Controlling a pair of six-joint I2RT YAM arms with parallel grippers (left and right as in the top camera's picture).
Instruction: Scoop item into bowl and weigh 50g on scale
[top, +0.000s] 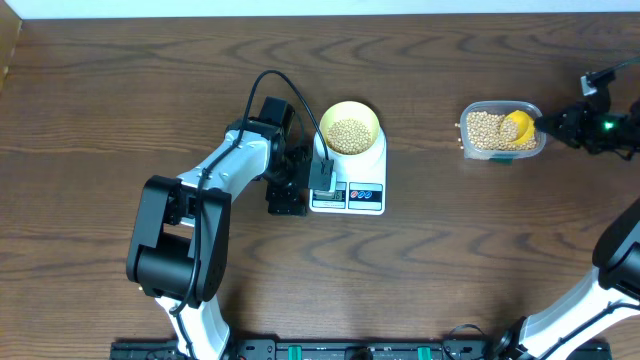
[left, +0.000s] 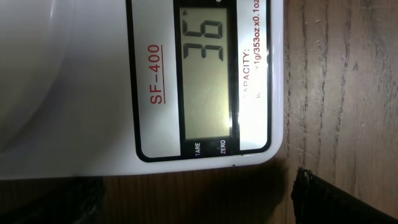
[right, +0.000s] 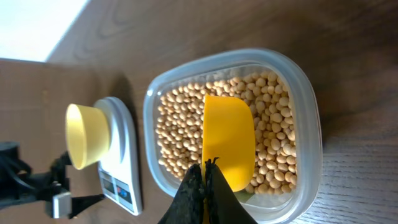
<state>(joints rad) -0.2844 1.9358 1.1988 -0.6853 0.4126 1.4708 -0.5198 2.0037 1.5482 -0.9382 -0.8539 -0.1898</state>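
Presently beans (top: 348, 135) lie in the bowl (top: 374, 118) on the scale (top: 365, 196), whose display (left: 208, 81) reads 36. Just beside that edge sits the left gripper (top: 322, 180), jaws spread. More beans lie in a tub (right: 308, 124), where the right gripper (right: 202, 186) pinches a yellow scoop (right: 229, 137).

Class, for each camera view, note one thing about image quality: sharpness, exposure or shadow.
Overhead: even light, no harsh shadows around the scale. Left wrist: the display is sharp but reads sideways, and the scale's white body washes out at left. Right wrist: beans and scoop are sharp; the top-left corner is blown out white; the right gripper is a dark silhouette.
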